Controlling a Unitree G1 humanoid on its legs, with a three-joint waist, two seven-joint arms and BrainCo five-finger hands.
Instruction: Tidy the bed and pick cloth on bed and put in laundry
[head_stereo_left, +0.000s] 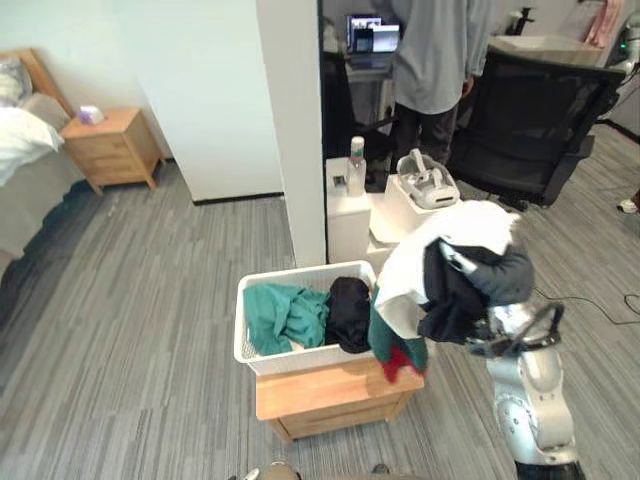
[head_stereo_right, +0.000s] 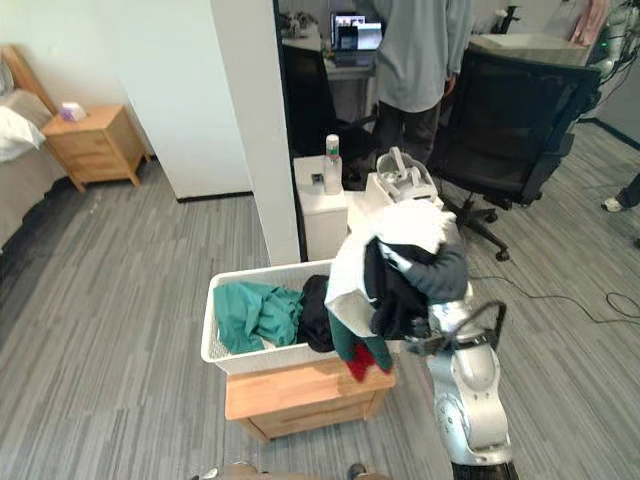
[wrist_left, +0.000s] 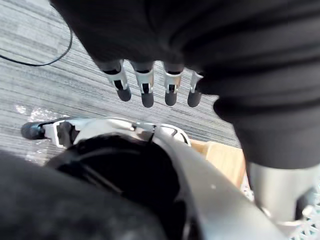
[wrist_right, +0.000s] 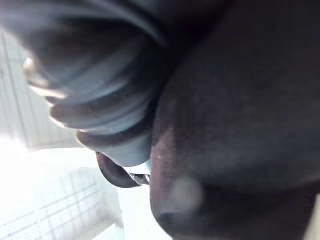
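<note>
In the left eye view the cloth bundle (head_stereo_left: 455, 262), white, black and grey with 1 green-and-red piece dangling, sits right of centre on the right arm (head_stereo_left: 525, 395). It overhangs the right end of the white laundry basket (head_stereo_left: 262, 352), which stands on a low wooden worktop (head_stereo_left: 330, 395) and holds a green cloth (head_stereo_left: 285, 312) and a black cloth (head_stereo_left: 350, 308). The right eye view agrees. The bundle looks soft, light and floppy, and apt to shed loose pieces, so it is best cradled from beneath. In the left wrist view the left robot hand (wrist_left: 146, 87) hangs, fingers (wrist_left: 171, 89) straight and apart, clamped on nothing. In the right wrist view the right robot hand (wrist_right: 117, 174) is smothered in dark folds, and I cannot tell whether it grips. The bed (head_stereo_left: 30, 205) is cut off at upper left.
</note>
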